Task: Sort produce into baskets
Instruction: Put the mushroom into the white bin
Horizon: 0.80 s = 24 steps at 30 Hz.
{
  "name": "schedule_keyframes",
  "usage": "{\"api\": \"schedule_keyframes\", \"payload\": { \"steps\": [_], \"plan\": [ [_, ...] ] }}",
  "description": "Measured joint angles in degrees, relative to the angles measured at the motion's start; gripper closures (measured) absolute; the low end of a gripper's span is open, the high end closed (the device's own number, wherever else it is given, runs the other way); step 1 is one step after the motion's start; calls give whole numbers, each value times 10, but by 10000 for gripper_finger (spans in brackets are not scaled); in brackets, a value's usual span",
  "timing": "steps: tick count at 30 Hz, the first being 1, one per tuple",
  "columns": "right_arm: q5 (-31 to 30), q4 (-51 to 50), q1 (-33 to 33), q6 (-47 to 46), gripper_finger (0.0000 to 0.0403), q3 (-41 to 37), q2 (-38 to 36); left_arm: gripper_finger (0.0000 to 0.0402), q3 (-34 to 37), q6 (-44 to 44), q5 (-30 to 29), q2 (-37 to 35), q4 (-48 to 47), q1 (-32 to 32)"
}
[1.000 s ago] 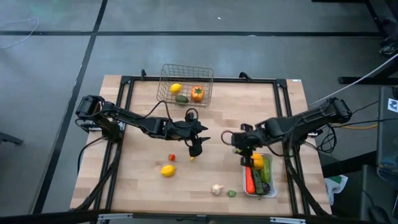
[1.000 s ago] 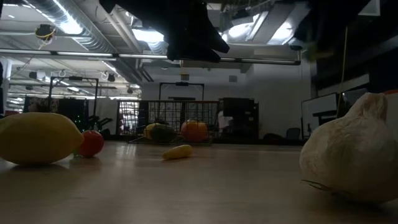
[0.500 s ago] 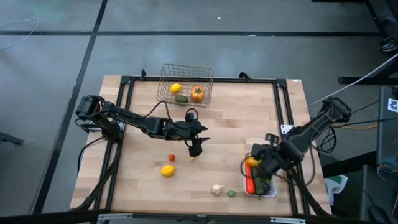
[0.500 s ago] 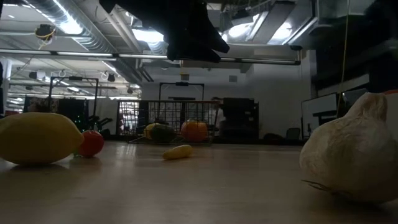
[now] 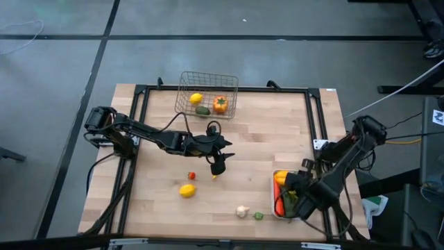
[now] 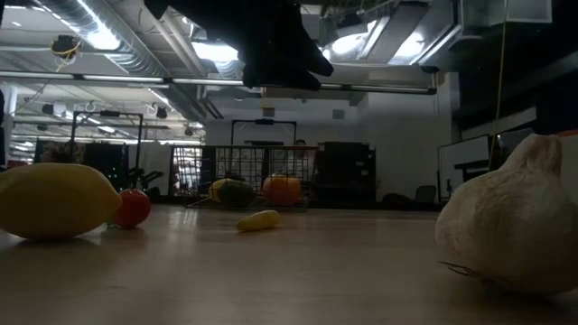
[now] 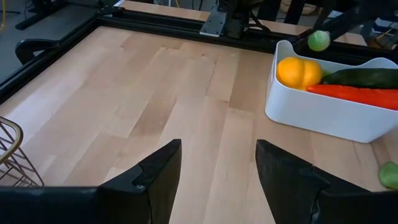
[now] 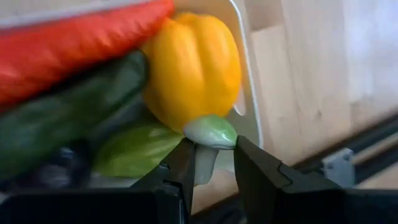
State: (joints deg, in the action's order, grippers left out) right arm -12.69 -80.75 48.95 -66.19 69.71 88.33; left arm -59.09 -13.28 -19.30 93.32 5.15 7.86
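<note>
While the left gripper (image 5: 217,167) waits open mid-table, the right gripper (image 8: 214,163) hangs over the white tray (image 5: 276,206), jaws pinching what looks like a small green vegetable (image 8: 211,131) for release among the yellow pepper (image 8: 194,62) and cucumber (image 8: 68,106).

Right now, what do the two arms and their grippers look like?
Both arms are black, slim and jointed, with dark cables trailing from their bases. The left gripper shows two broad matte black fingers with angled tips. The right gripper has matching black fingers.

Left fingers (image 7: 214,180) parted mid-table, right fingers (image 8: 214,163) pinched, arm bent
</note>
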Motion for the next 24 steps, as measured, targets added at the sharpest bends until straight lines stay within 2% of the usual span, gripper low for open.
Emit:
{"api": "schedule_keyframes", "payload": {
  "steps": [7,11,24],
  "plan": [
    [2,-58,-2,5,304,0,16,199,0,0,0,0,0,0],
    [-3,-47,-2,6,304,-3,16,199,0,0,0,0,1,0],
    [-7,16,-2,7,304,-78,16,199,0,0,0,0,0,0]
  ]
}}
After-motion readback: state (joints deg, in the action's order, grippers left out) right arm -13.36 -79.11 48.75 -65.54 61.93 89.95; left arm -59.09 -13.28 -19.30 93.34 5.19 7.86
